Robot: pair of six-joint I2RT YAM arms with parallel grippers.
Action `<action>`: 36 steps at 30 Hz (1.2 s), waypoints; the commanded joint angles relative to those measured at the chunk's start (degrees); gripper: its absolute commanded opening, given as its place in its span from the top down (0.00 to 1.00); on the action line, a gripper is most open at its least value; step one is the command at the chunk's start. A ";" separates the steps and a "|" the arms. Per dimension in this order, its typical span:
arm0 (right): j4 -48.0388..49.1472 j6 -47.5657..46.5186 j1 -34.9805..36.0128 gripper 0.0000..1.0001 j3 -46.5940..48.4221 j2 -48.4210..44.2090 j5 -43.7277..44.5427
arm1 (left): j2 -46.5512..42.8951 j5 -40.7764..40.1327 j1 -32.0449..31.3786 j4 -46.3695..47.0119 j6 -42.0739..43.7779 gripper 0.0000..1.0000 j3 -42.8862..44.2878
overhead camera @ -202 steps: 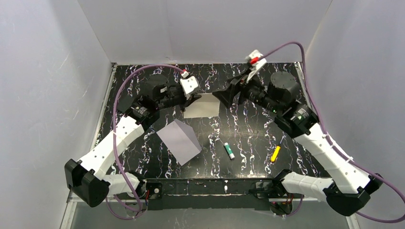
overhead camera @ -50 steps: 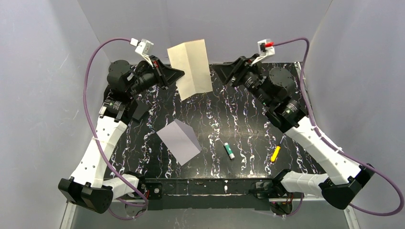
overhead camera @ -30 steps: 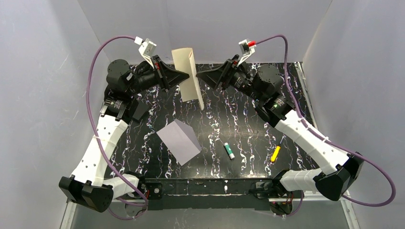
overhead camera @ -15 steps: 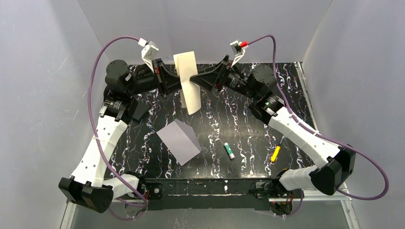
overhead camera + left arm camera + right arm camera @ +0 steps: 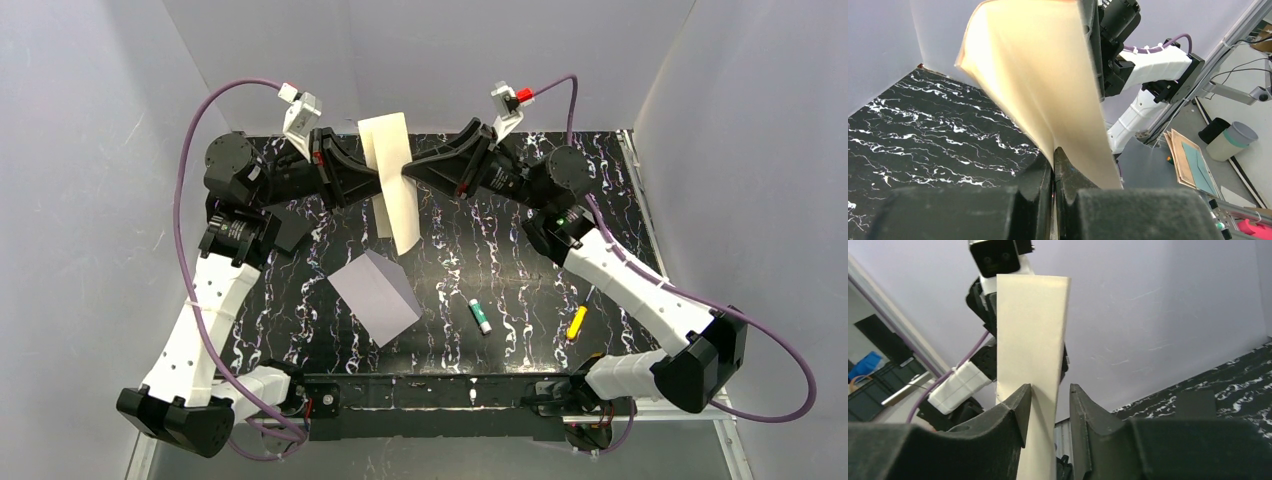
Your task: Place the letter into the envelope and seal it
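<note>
Now, letter [image 5: 385, 140] upright, long axis vert.

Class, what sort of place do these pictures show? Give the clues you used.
Probably a robotics lab test cell: a left arm and right arm bolted to a black marbled table, plain pale walls enclosing it, and a metal frame beyond.

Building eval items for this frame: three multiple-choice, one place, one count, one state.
1. Where is the envelope? A flat on the table; B held in the air; C against the back wall.
2. How many small loose objects lie right of it? A one; B two; C four.
3. The left claw is: A open, empty; B shut on the letter; C shut on the envelope.
Key: A, it lies on the table; B, a green-capped stick and a yellow piece; B, it pinches the sheet's edge.
</note>
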 commanded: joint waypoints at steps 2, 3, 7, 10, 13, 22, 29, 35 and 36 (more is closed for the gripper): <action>7.67 2.67 -0.04 0.64 0.23 -2.34 -4.22 | -1.06 0.34 0.20 1.69 -1.36 1.00 2.06; 7.29 2.46 -0.05 0.66 0.60 -2.19 -5.10 | -0.76 0.66 0.14 1.69 -1.55 1.00 2.32; 5.10 1.01 -0.05 0.68 3.48 -0.84 -7.49 | -0.21 2.05 0.17 2.44 -2.63 1.00 2.54; 4.99 1.11 -0.05 0.67 4.74 0.51 -8.91 | -0.17 3.79 0.16 3.10 -3.08 1.00 2.56; 5.53 1.55 -0.05 0.67 5.20 1.33 -9.87 | -0.18 5.93 0.19 3.50 -3.22 1.00 2.76; 8.13 3.15 -0.05 0.88 5.02 1.45 -10.49 | -0.22 9.45 0.20 4.28 -2.36 1.00 2.54; 2.77 -3.04 -0.05 0.99 3.60 -1.22 -4.32 | 0.56 8.43 0.25 4.32 -1.09 0.82 1.57; 0.91 -7.38 -0.04 0.99 1.74 -3.53 2.64 | 1.16 8.38 1.31 4.40 -0.42 0.62 0.12; -0.16 -8.30 -0.05 0.99 1.65 -3.86 4.10 | 1.04 8.13 1.73 4.41 -0.31 0.57 -0.16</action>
